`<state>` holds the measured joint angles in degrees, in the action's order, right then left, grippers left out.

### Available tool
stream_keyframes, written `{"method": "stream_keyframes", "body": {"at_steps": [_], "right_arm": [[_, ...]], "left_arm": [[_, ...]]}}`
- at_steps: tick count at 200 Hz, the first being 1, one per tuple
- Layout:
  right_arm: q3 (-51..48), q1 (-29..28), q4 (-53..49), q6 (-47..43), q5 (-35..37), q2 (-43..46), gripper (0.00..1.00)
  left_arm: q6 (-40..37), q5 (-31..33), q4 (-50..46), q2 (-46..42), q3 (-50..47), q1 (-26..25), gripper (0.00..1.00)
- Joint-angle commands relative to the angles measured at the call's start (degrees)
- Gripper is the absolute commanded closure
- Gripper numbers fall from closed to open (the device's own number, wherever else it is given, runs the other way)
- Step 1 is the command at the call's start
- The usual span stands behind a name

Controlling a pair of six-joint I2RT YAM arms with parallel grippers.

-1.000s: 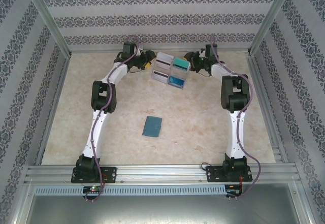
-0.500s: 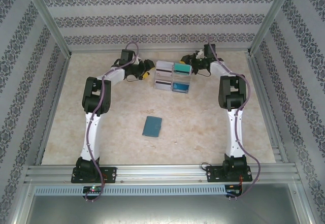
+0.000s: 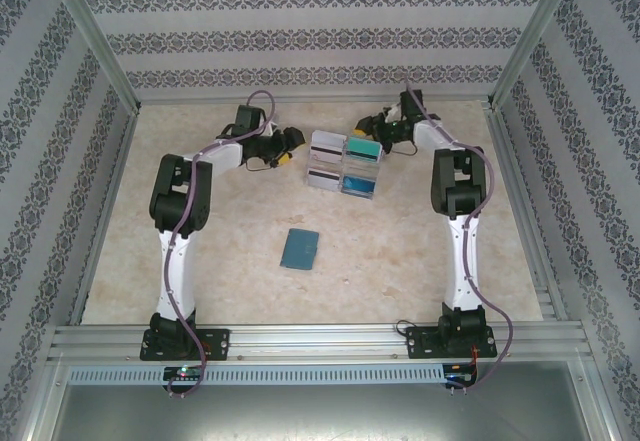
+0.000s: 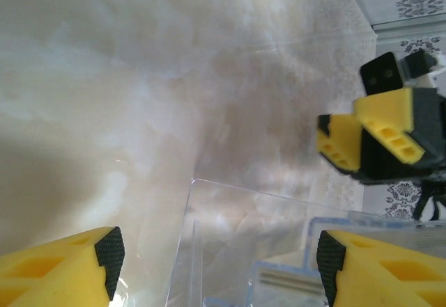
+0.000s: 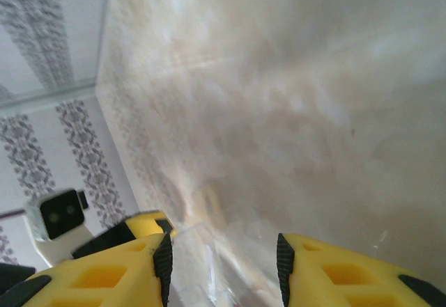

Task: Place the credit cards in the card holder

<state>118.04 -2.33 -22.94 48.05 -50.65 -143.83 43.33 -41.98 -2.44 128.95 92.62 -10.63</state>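
Note:
The credit cards (image 3: pixel 325 147) stand in a clear plastic rack (image 3: pixel 345 162) at the back middle of the table: white-grey ones on the left, a teal one (image 3: pixel 361 148) and a bright blue one (image 3: pixel 358 183) on the right. The slate-blue card holder (image 3: pixel 299 249) lies flat in the middle, apart from both arms. My left gripper (image 3: pixel 289 151) is at the rack's left side, open, with the rack's clear corner (image 4: pixel 193 184) between its jaws (image 4: pixel 219 265) and a pale card (image 4: pixel 296 282) by the right pad. My right gripper (image 3: pixel 374 134) is at the rack's far right corner, jaws (image 5: pixel 223 265) apart around clear plastic.
Patterned walls and metal frame posts close in the table on three sides. A metal rail (image 3: pixel 320 339) runs along the near edge at the arm bases. Marbled tabletop (image 3: pixel 400 251) lies open around the card holder.
The rack with the cards has slid nearer and slightly right. Both grippers came along with it, the left arm folding back at the elbow. Both sets of jaws have widened a little.

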Motion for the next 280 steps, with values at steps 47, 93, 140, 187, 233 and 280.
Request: {"method": "stream_keyframes", "body": {"at_steps": [47,93,140,187,233,280], "right_arm": [[3.3,3.0,-16.5,-18.5,18.7,14.3,0.49],[-22.8,-3.3,-13.9,-24.8,26.5,37.9,0.48],[-44.9,-13.7,-12.8,-22.5,21.8,54.7,0.48],[-63.4,-27.0,8.4,-8.8,14.7,53.3,0.49],[-65.1,-32.8,16.8,-4.5,14.1,42.9,0.50],[-63.0,-32.8,18.3,-5.8,15.5,38.1,0.56]], "left_arm": [[-15.5,10.1,-11.7,-17.6,-8.9,2.2,0.22],[-21.7,19.8,-25.5,-31.1,-20.5,1.1,0.24],[-19.9,18.5,-32.3,-41.3,-32.2,-4.9,0.26],[-18.3,6.1,-32.3,-39.5,-37.6,-10.8,0.33],[-18.1,4.8,-32.6,-38.7,-39.8,-14.7,0.40],[-15.2,5.5,-25.7,-36.9,-42.4,-15.0,0.48]]}}
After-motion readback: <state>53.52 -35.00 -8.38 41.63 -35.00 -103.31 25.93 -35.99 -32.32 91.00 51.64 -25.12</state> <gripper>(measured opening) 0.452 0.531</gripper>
